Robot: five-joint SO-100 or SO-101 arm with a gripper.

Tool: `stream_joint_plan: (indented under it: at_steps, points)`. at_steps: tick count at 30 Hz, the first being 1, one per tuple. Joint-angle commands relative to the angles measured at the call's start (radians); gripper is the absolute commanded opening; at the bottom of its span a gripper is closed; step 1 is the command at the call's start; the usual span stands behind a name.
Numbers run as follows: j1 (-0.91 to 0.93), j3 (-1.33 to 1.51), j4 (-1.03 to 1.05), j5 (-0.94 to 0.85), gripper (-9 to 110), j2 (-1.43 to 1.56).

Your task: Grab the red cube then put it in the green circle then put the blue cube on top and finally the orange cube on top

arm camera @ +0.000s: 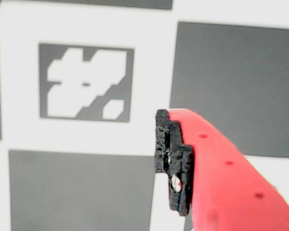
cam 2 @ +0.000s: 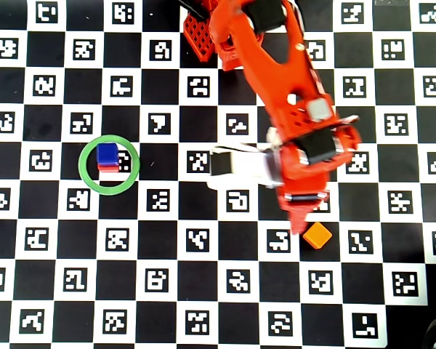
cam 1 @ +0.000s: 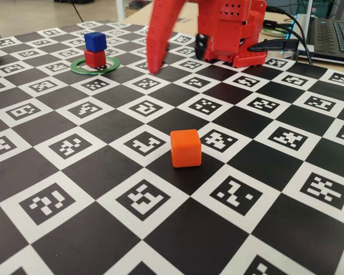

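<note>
In the fixed view the blue cube [cam 1: 95, 41] sits on top of the red cube [cam 1: 95, 58], both inside the green circle [cam 1: 80, 67] at the far left. From overhead the blue cube [cam 2: 107, 154] hides all but a sliver of the red cube [cam 2: 107, 167] within the green circle [cam 2: 85, 174]. The orange cube [cam 1: 186, 148] rests alone on the board, nearer the front. My gripper [cam 2: 298, 224] hangs just up and left of the orange cube [cam 2: 317, 235], apart from it. The wrist view shows only one black finger pad [arm camera: 172, 159] over bare board, nothing held; the jaws stand open.
The arm's red base [cam 1: 235, 34] stands at the back of the checkered marker board [cam 1: 160, 229]. Cables and a laptop [cam 1: 332, 34] lie beyond the board's far right edge. A white block [cam 2: 240, 166] juts left from the wrist.
</note>
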Motion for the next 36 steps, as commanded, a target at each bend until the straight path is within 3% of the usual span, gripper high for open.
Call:
stream_joint_plan:
  at_steps: [1, 14, 36]
  points:
    - [-0.044, -0.199, 0.005, 0.031, 48, -0.051]
    - [-0.021, -0.400, -0.060, 0.008, 48, -0.334]
    - [0.012, -0.451, -0.110, -0.138, 48, -0.428]
